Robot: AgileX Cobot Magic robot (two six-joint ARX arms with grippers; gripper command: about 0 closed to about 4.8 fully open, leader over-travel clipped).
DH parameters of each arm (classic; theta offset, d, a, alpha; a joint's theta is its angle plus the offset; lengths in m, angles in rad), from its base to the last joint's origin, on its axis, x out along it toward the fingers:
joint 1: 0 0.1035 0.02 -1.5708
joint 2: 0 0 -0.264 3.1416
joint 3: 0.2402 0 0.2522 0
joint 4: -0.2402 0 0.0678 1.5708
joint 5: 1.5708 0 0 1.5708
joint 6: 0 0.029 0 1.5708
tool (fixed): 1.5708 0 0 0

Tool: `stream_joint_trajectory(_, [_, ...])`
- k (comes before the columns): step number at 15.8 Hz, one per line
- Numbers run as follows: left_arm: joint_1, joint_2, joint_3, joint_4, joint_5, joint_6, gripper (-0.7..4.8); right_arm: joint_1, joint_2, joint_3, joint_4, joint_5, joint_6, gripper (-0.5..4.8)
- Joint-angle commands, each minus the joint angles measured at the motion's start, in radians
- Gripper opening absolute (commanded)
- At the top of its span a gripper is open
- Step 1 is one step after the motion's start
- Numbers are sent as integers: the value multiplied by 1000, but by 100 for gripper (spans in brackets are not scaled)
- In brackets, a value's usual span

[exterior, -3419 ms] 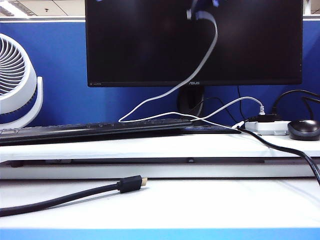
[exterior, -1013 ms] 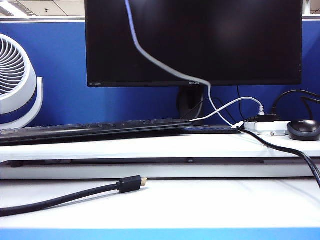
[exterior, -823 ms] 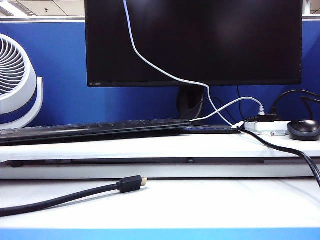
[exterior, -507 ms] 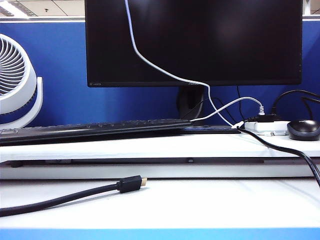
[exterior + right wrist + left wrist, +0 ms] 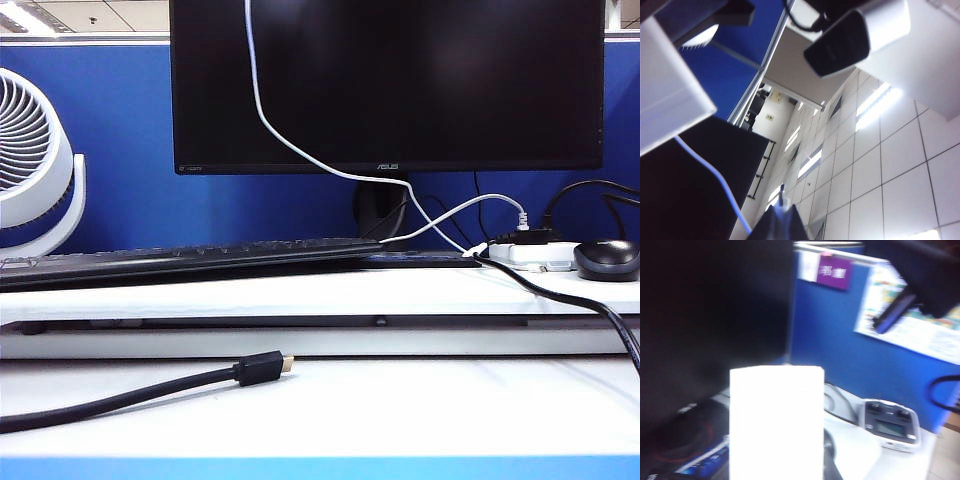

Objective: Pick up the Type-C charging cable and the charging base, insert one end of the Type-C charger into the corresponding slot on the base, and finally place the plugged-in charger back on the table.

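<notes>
**Change since the earliest view.** The Type-C charging cable (image 5: 300, 152) no longer lies looped on the keyboard (image 5: 190, 258). It now hangs taut-curved in front of the monitor (image 5: 450, 80), and it leaves the top edge of the exterior view further left than before.

**Foreground.** A black cable (image 5: 120, 398) with a gold-tipped plug lies on the bare front of the table (image 5: 450, 400), well apart from the white cord.

**Middle ground.** The raised shelf (image 5: 300, 295) carries the keyboard, a power strip (image 5: 535, 255) and a mouse (image 5: 607, 258). The lower end of the white cord comes down beside the power strip.

**Background.** The monitor, a fan (image 5: 30, 170) on the left and a blue partition (image 5: 120, 120) stand behind.

**Grippers.** Both are above the exterior view's frame.
- In the left wrist view the charging base (image 5: 775, 420) fills the lower centre, off the table and in front of the monitor. The left gripper grasps it, though its fingers are hidden behind the block.
- In the right wrist view the right gripper (image 5: 781, 217) is clenched on the white cord, which runs up to its dark tip. The white block appears at that view's edge, near the cord's end but not yet joined to it.
</notes>
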Motion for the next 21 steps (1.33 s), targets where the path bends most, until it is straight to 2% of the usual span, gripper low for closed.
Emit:
stream_joint_trajectory(1, [-1, -19, 7, 31, -9, 30, 73, 1, -10, 3, 9, 4, -2, 3])
stream_joint_trajectory(3, [-1, -37, 8, 37, -9, 29, 51, 1, -10, 3, 45, 4, -2, 3])
stream_joint_trajectory(6, [-1, -54, 45, 37, -9, 29, 51, 0, -9, 3, 127, -5, -2, 3])
stream_joint_trajectory(10, [-2, -54, 105, 20, -26, 27, 51, 1, -9, 3, 211, -132, -2, 3])
stream_joint_trajectory(12, [-25, -54, 146, -42, -77, 30, 51, 1, -8, 3, 230, -132, -2, 3])
stream_joint_trajectory(16, [-84, -54, 157, -103, -164, 28, 51, 0, 13, -4, 164, -127, -2, 3])
stream_joint_trajectory(17, [-108, -54, 157, -137, -228, 29, 51, 1, 16, -29, 158, -113, -2, 3])
stream_joint_trajectory(19, [-124, -54, 157, -217, -297, 21, 51, 1, 15, -71, 148, -71, -2, 3])
stream_joint_trajectory(21, [-123, -54, 157, -290, -298, 21, 51, 1, 15, -103, 143, -56, -2, 3])
